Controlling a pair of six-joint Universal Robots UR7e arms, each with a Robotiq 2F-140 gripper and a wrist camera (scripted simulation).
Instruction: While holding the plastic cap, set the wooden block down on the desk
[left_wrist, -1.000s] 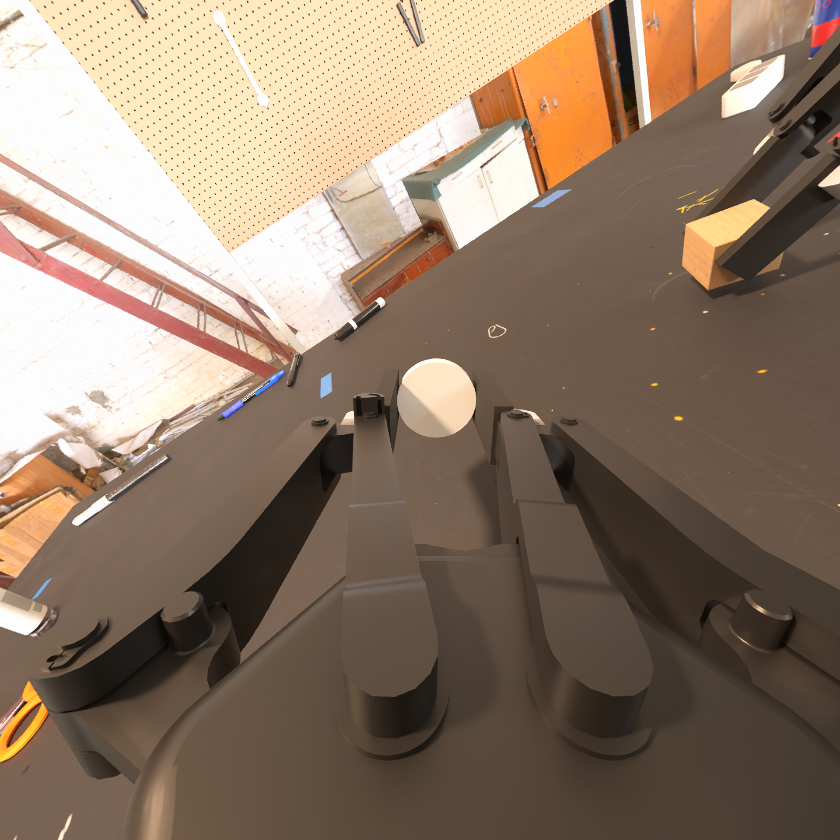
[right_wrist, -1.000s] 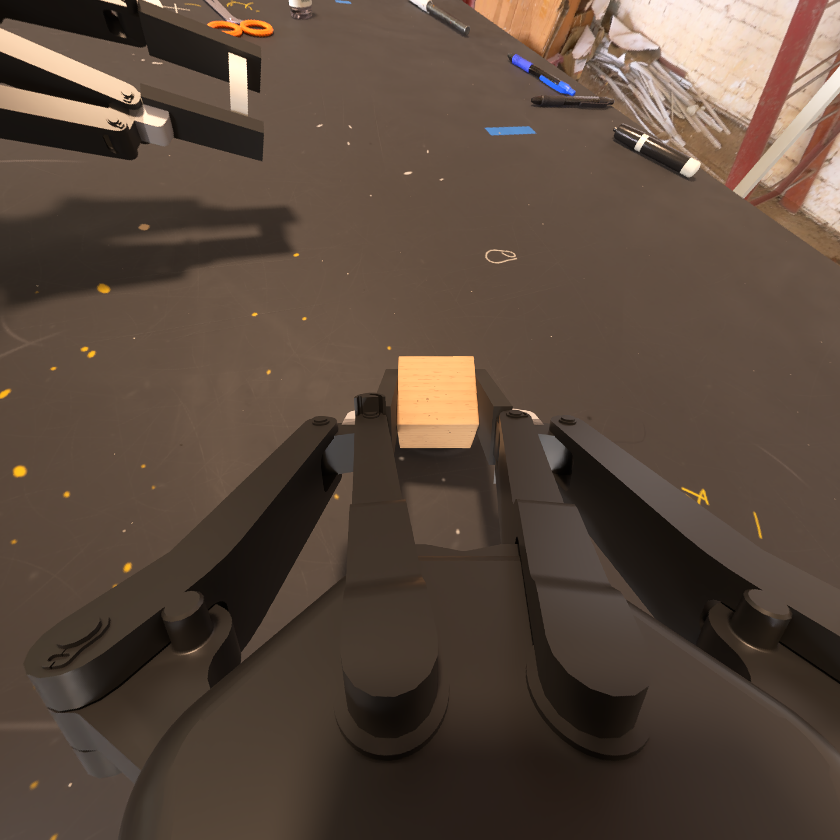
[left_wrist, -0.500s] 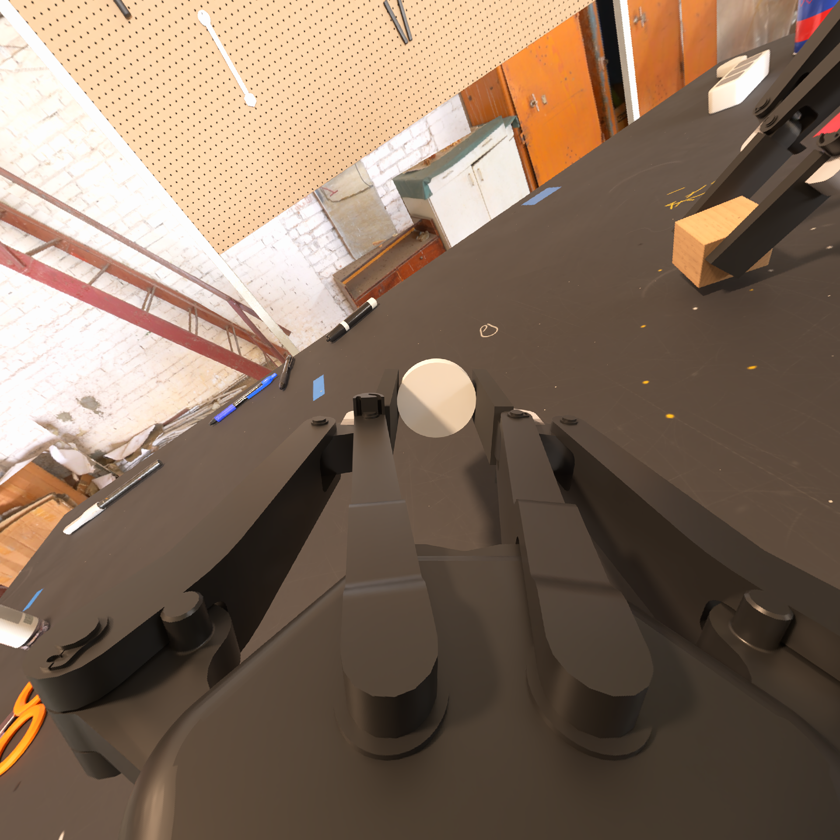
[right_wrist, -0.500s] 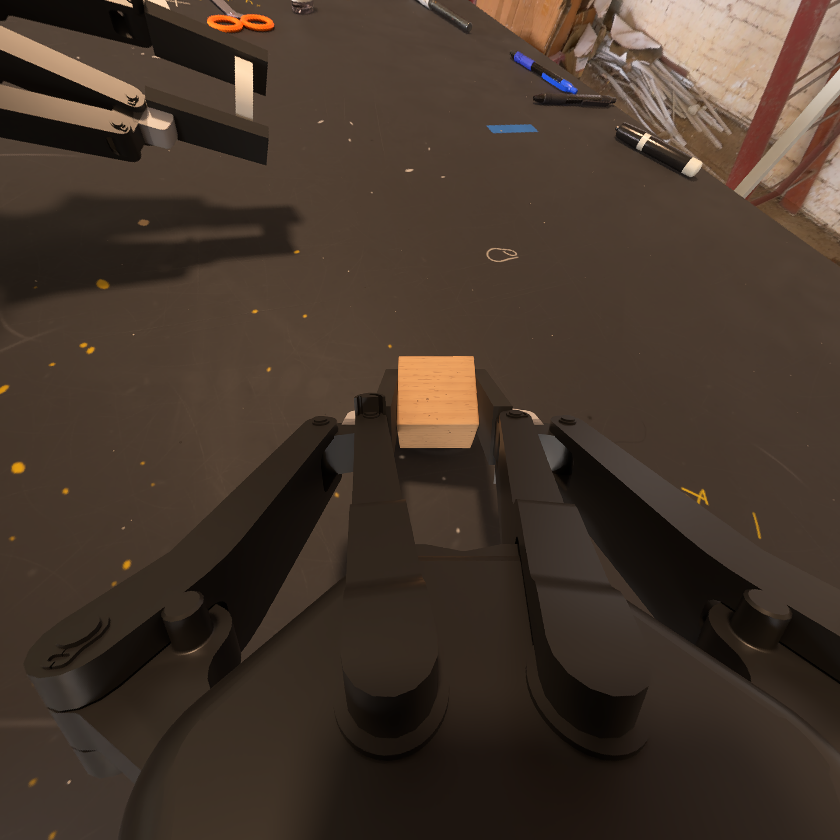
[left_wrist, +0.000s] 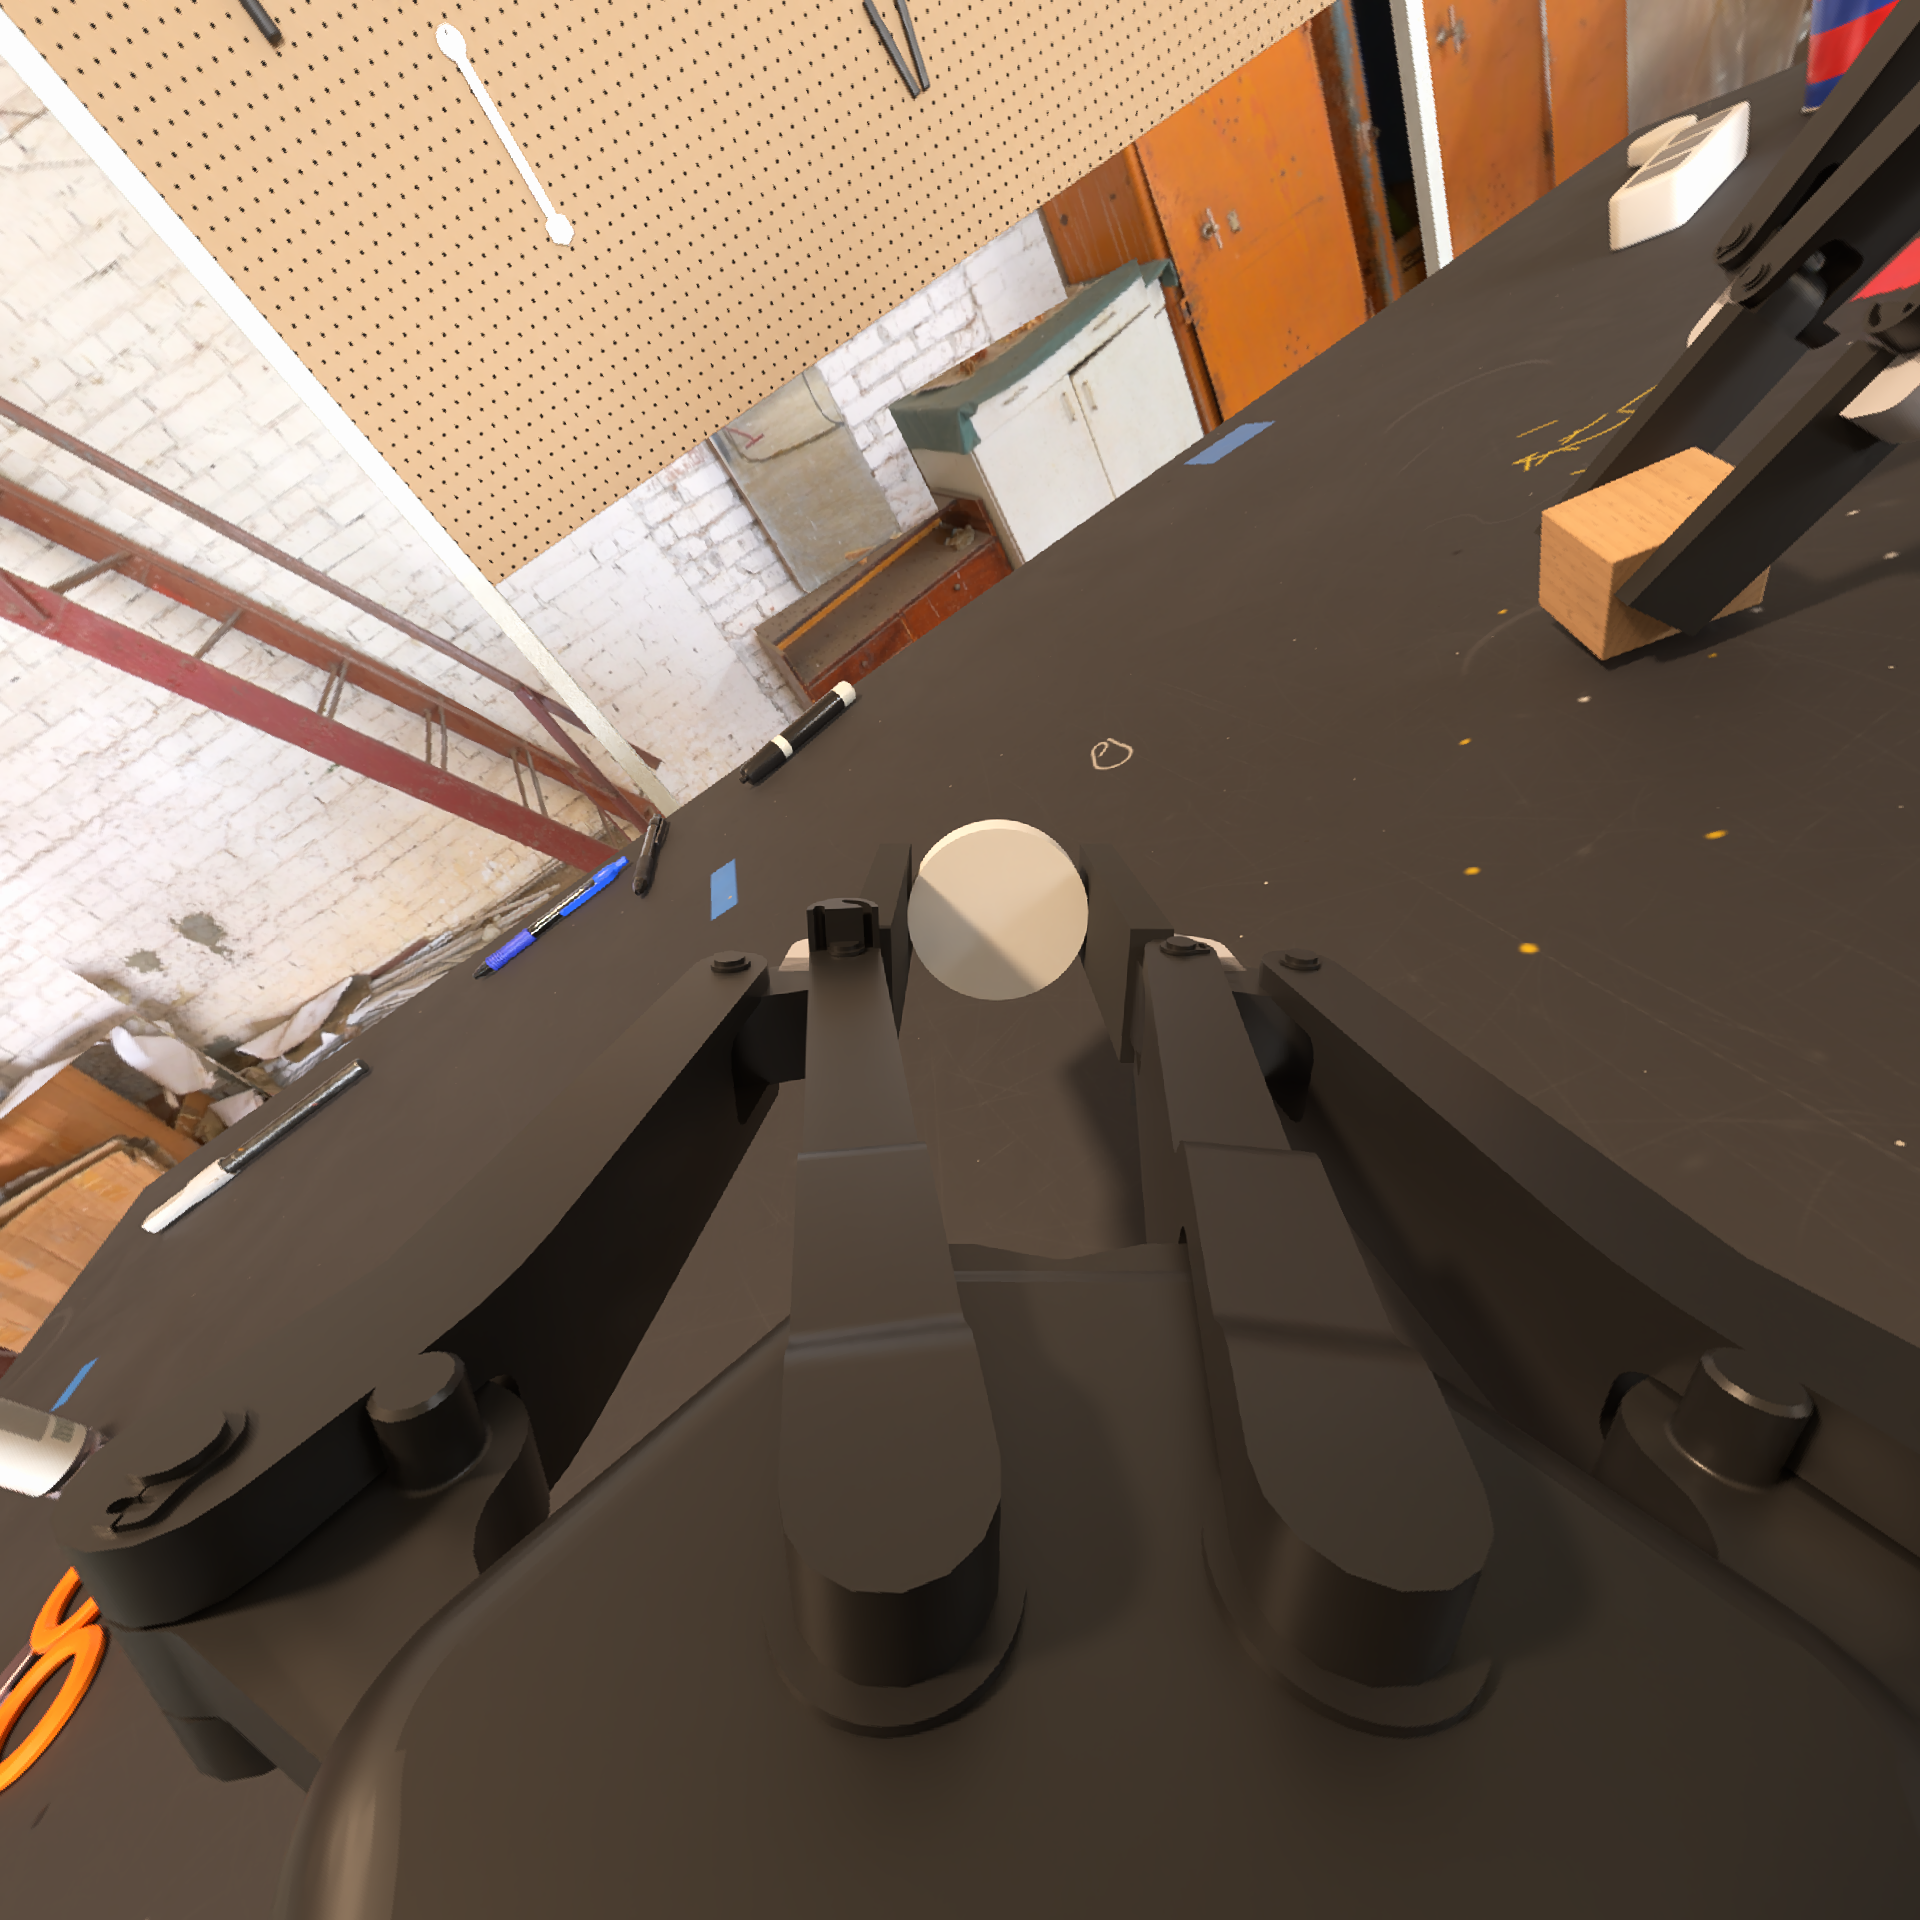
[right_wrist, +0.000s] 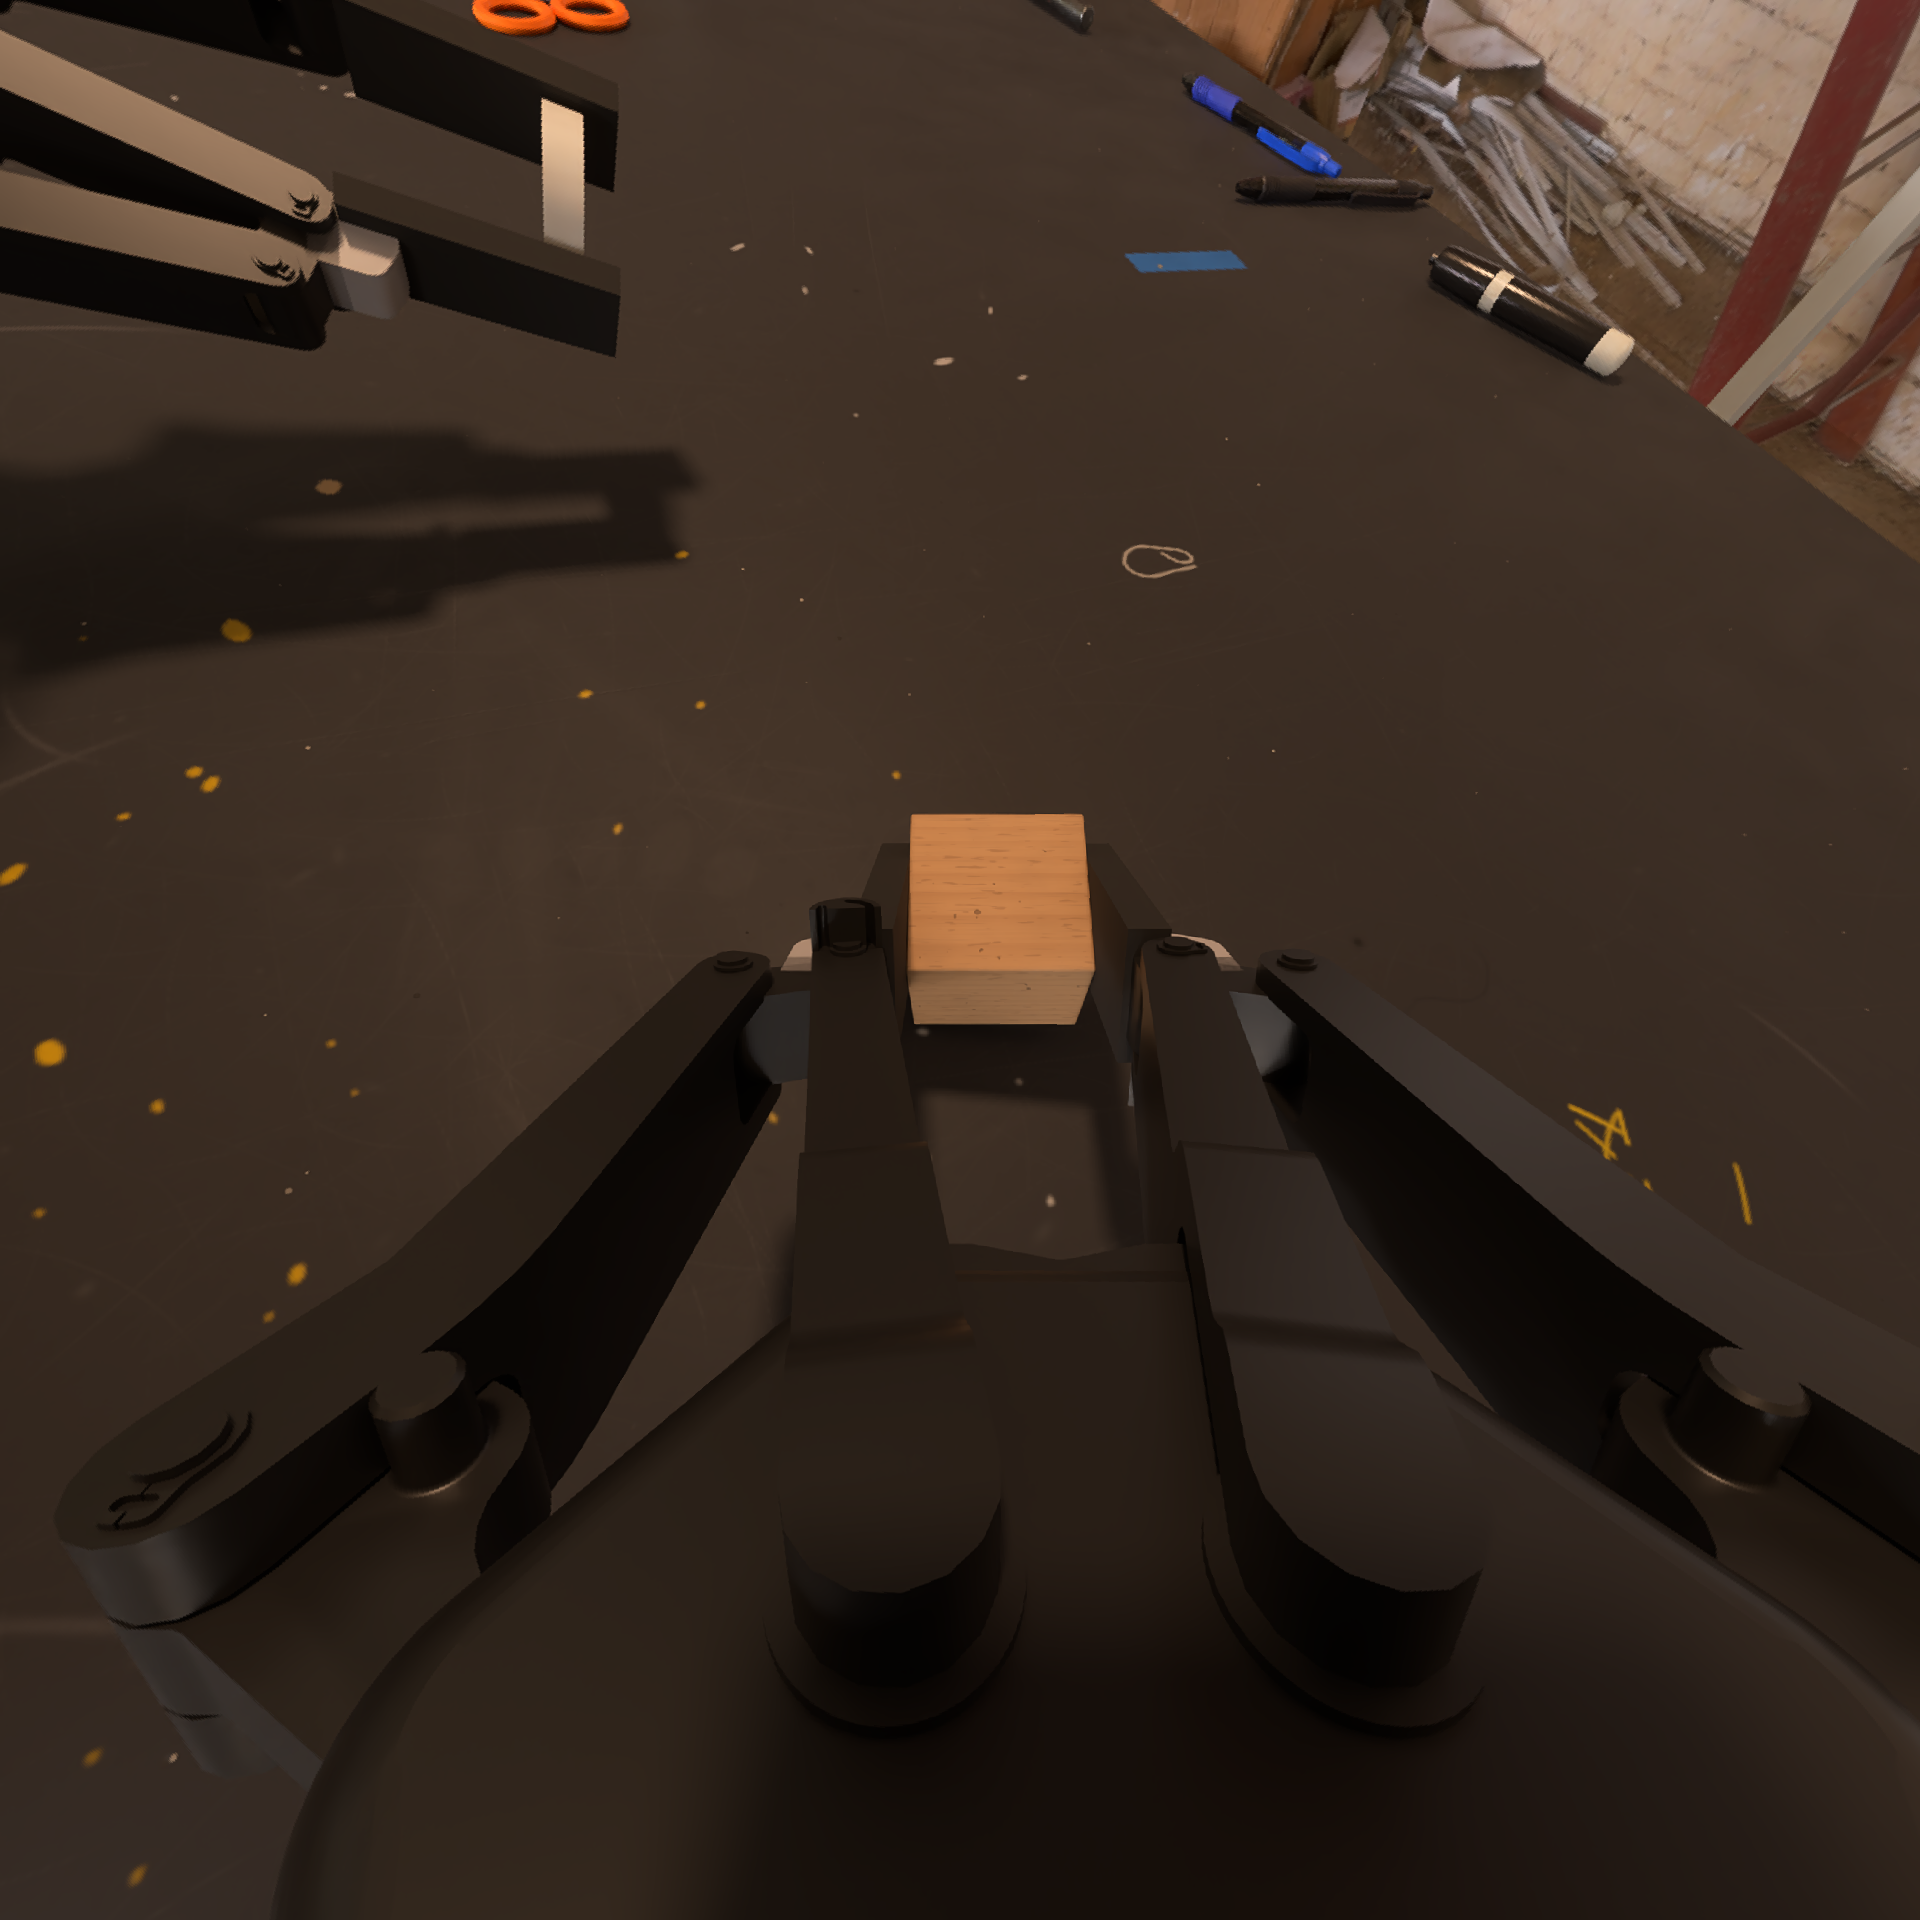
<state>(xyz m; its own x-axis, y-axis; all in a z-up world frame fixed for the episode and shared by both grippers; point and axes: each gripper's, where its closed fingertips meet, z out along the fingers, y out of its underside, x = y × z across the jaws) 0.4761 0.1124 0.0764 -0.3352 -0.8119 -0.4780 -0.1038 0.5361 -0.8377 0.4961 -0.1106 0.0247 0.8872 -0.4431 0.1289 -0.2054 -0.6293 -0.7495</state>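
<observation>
We kept the left end effector (left_wrist: 997, 909) clamped on the plastic cap (left_wrist: 995, 906), aloft. Our right end effector (right_wrist: 997, 920) gripped the wooden block (right_wrist: 997, 914), seemingly touching the desk (right_wrist: 1351, 727). Next, we judged, its fingers needed spreading, then lifting clear.

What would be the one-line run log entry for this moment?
left claw: shut on cap, above desk | right claw: shut on block, low over desk, contact unclear | release: not yet

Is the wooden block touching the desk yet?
Touching, as far as the left wrist view shows: the block, between the right gripper's fingers, meets the desk along its bottom edge with no gap.
</observation>
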